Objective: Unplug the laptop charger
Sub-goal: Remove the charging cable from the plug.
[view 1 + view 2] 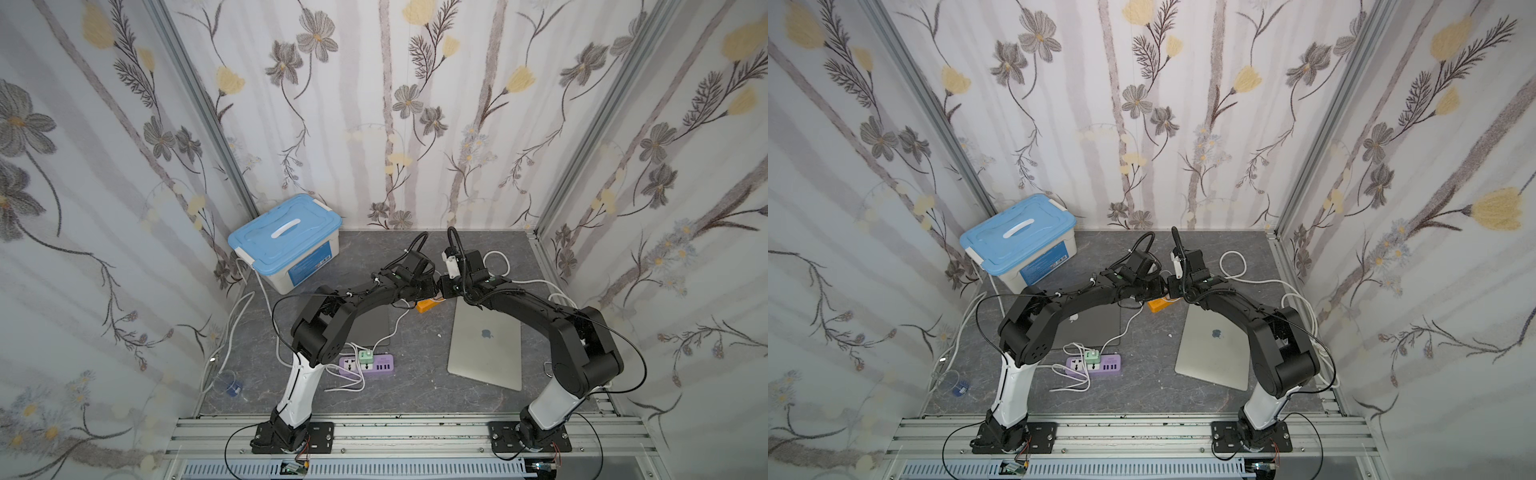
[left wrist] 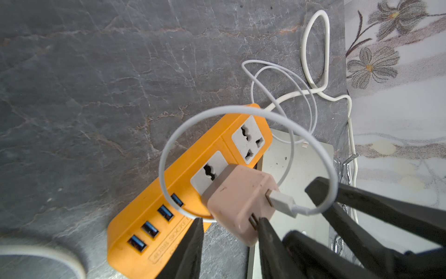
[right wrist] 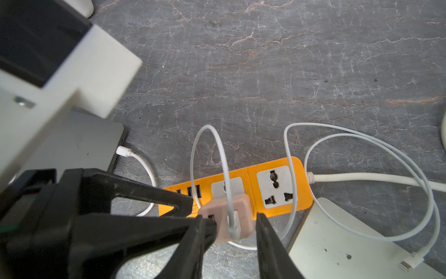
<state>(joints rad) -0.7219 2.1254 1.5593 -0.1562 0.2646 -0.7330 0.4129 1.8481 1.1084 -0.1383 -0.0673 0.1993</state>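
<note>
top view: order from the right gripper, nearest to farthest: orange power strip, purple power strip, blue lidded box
1. Orange power strip: just below the right gripper, mid-table.
2. Purple power strip: toward the front, beside the left arm.
3. Blue lidded box: far back-left corner.

Orange power strip (image 2: 154,217) flat on grey marbled counter (image 2: 96,84), four blue USB ports, two white sockets. Pink charger (image 2: 237,205) seated in nearer socket, white cable (image 2: 241,112) looping from it. Black claw fingers (image 2: 270,244) flank charger.
</note>
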